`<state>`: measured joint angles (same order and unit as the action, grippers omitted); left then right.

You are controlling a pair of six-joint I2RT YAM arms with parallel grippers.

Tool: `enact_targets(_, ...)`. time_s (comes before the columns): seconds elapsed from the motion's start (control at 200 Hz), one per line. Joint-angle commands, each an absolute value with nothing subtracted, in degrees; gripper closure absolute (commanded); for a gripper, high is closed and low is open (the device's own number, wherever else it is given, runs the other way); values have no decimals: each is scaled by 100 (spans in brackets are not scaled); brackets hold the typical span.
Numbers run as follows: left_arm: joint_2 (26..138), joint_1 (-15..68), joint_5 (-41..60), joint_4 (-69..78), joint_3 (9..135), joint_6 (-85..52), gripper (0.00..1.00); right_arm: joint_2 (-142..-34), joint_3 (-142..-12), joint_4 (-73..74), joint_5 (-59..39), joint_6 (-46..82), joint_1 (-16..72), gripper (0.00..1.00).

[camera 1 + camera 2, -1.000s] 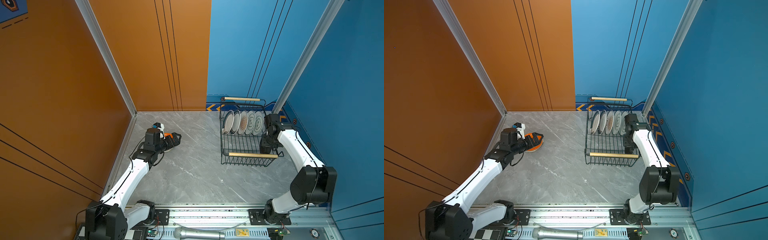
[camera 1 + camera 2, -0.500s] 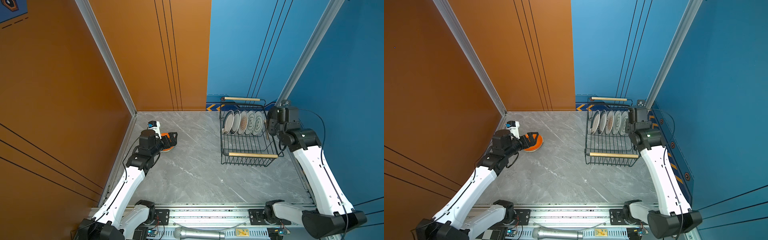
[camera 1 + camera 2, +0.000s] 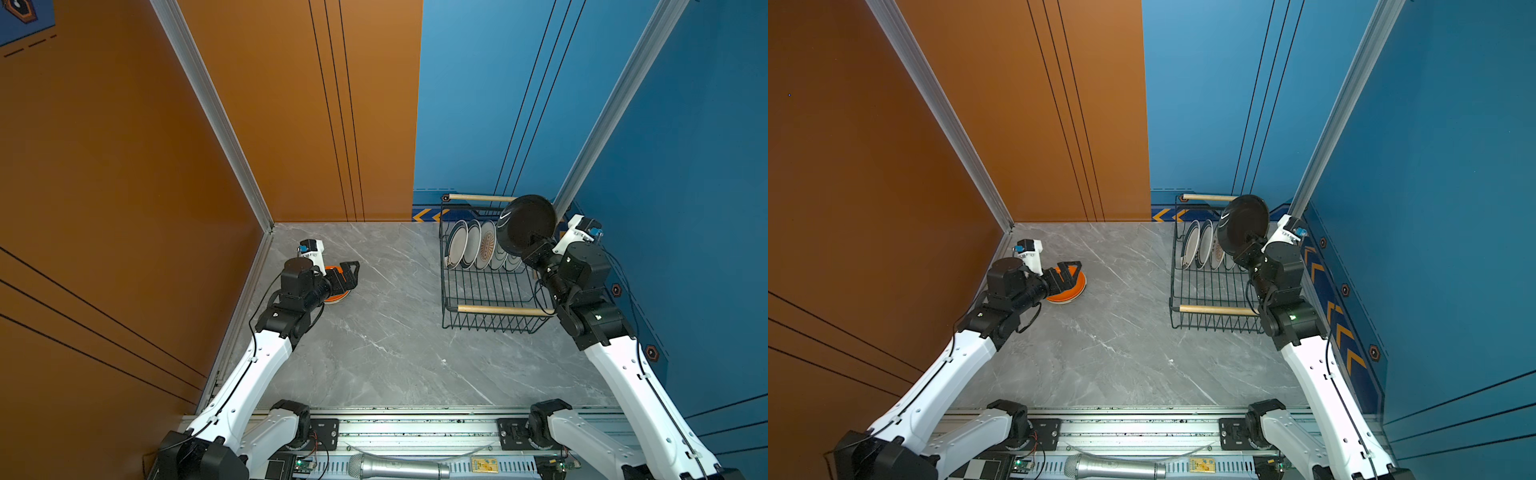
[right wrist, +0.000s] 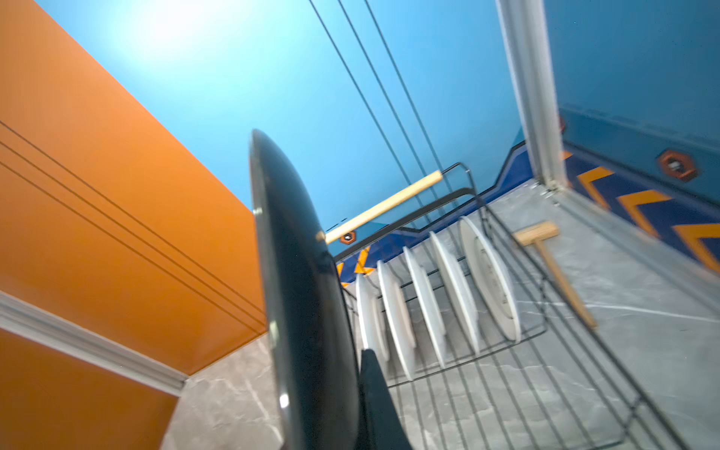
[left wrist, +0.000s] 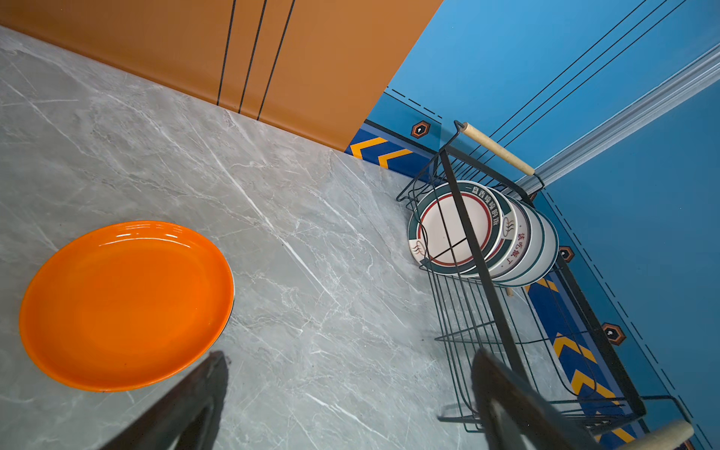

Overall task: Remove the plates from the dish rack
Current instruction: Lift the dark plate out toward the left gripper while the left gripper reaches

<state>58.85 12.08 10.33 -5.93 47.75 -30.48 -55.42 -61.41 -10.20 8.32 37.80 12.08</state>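
Note:
My right gripper (image 3: 535, 246) (image 3: 1250, 246) is shut on the lower rim of a black plate (image 3: 528, 226) (image 3: 1244, 226) (image 4: 304, 292). The plate stands on edge in the air above the far right of the dish rack (image 3: 490, 291) (image 3: 1212, 291) (image 4: 506, 389). Several white plates (image 3: 473, 249) (image 3: 1200, 249) (image 5: 452, 230) (image 4: 428, 311) with dark rims stand upright in the rack's far end. An orange plate (image 3: 338, 293) (image 3: 1067, 291) (image 5: 124, 304) lies flat on the table at the left. High above the table my left gripper (image 3: 351, 270) (image 3: 1071, 270) (image 5: 348, 354) hangs open and empty.
The rack (image 5: 487, 272) has a wooden handle (image 3: 505, 310) at its near end and another (image 3: 482, 198) at the far end. A wooden mallet (image 4: 553, 269) lies on the table beside the rack, near the blue wall. The orange wall runs close along the left arm.
My right arm has risen out of the rack with the black plate, which now stands high above the other plates. My left gripper has drawn back a little from the orange plate.

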Motion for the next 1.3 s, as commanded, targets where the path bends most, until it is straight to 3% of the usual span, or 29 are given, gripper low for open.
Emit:
enact_targets(0.0,5937,1257,1132,-352,4638,-3170,2,-5575,-6064,-437,352,4482,1304,100)
enact_targets(0.215,6014,1327,1334,-358,4761,-3209,2,-5712,-6109,-506,-142,4790,1273,100)
enact_targets(0.706,6464,1691,1972,-94,5248,-3301,2,-7236,-6757,277,-3210,6356,1360,100)
enact_targets(0.866,6761,1839,2404,448,5343,-3651,2,-7920,-6734,1254,-3963,7014,1597,100)
enact_targets(1.292,7359,2092,3151,1809,5346,-4518,0,-8909,-6949,1786,-4122,7102,2160,100)
